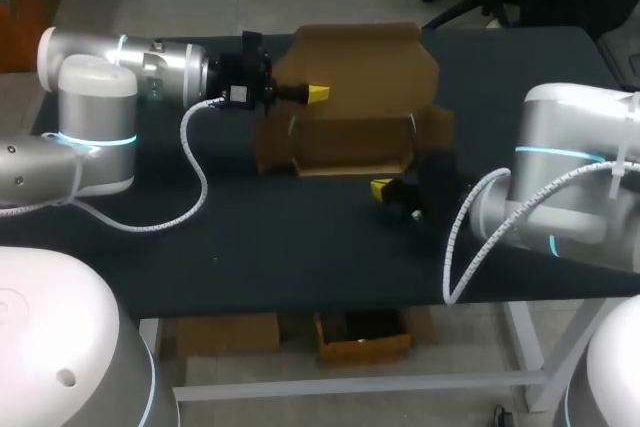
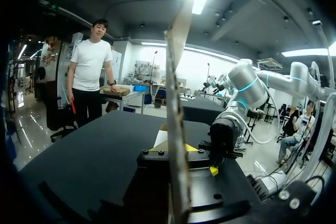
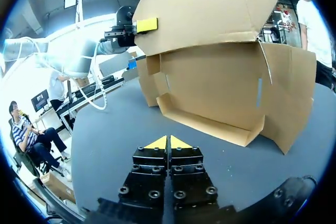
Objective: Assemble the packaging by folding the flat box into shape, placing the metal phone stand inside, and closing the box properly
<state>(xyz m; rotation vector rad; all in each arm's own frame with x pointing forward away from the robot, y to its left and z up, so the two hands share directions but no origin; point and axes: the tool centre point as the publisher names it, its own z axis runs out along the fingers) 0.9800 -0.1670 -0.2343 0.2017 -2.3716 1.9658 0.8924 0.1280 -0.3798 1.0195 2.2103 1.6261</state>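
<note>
A brown cardboard box (image 1: 350, 137) stands half folded at the back middle of the black table, its lid (image 1: 360, 62) raised. My left gripper (image 1: 312, 94) is shut on the lid's left edge. In the left wrist view the lid (image 2: 176, 103) shows edge-on between the fingers of my left gripper (image 2: 176, 149). My right gripper (image 1: 382, 188) sits low in front of the box, shut with nothing in it. In the right wrist view my right gripper (image 3: 168, 142) has its yellow tips pressed together, the open box (image 3: 210, 93) just ahead and my left gripper (image 3: 146, 25) on the lid. No phone stand is in view.
The black table (image 1: 250, 247) stretches bare in front of and to the left of the box. A side flap (image 1: 436, 129) sticks out on the box's right, close to my right arm.
</note>
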